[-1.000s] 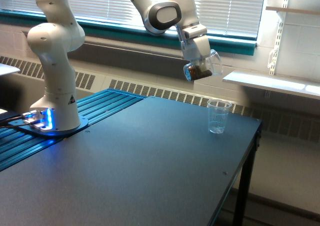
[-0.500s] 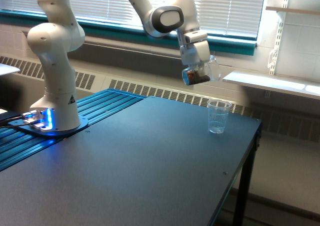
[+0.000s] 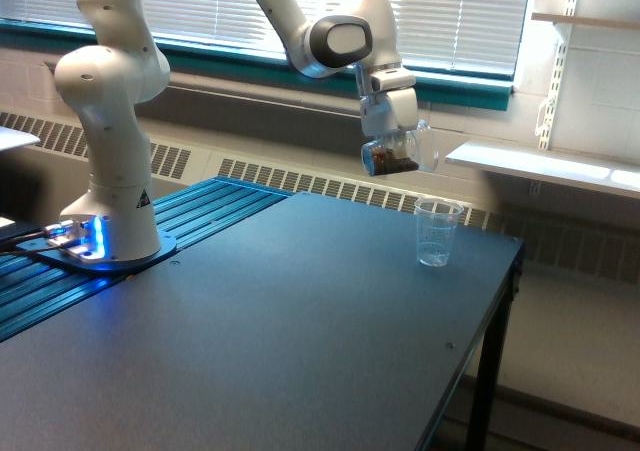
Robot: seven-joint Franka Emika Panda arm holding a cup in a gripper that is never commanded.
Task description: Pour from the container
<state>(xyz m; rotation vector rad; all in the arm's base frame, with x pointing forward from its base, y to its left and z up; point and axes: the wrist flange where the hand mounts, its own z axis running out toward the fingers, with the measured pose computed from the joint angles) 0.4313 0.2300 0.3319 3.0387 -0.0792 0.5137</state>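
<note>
**A:** What is shown of the room?

**B:** A dark surface (image 3: 300, 321) is seen in front of a window with white blinds (image 3: 480, 11) and a teal sill. A radiator grille runs along the wall behind it, and a white shelf (image 3: 540, 166) stands at the exterior view's right. A white arm is mounted on a base lit blue at the exterior view's left.

**A:** Where is the container, and how is it held?

**B:** The container (image 3: 398, 155) is held in the air by the end effector (image 3: 392, 139), which is closed on it from the side. It is tipped on its side, and brown bits can be made out through its wall. A cup (image 3: 437, 232) stands upright on the surface, below the container and toward the exterior view's right, well apart from it. The cup appears empty, though this cannot be told for certain.

**A:** Which step is in hand?

**B:** The approach to the pour is judged to be under way; nothing is seen falling. Next, the mouth would need to be brought over the cup and the tilt deepened.

**A:** What differs from the earlier frames?

**B:** The container has been carried slightly lower and toward the exterior view's left, and the wrist has been turned. The cup has not been moved.
</note>
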